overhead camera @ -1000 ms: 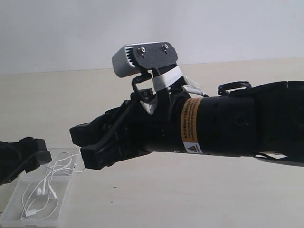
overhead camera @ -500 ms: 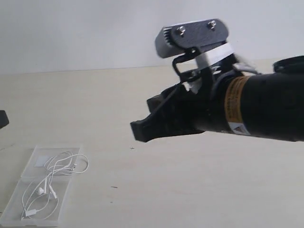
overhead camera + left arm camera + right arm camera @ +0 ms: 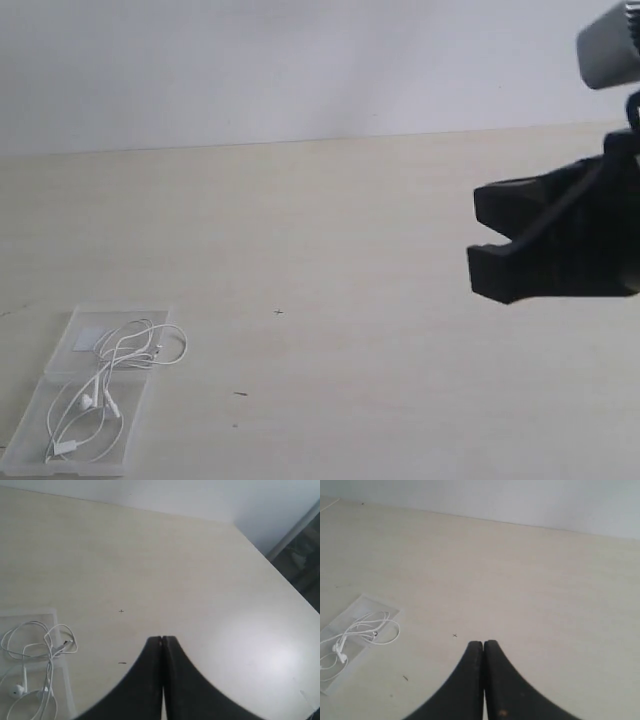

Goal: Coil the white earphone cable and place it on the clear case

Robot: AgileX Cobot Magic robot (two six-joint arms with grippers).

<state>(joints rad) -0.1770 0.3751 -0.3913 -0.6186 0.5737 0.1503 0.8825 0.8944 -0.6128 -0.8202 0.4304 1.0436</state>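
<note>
Pale beige table (image 3: 350,250) runs back to a plain white wall. At its near left corner the white earphone cable (image 3: 105,375) lies in loose loops on the clear case (image 3: 135,425), with one loop spilling just past the case's edge. The left gripper (image 3: 162,638) and right gripper (image 3: 483,642) hang well apart from it, each with jaws pressed together and empty. The placing looks done; any further move would be reopening a gripper to nudge that stray loop inward.
</note>
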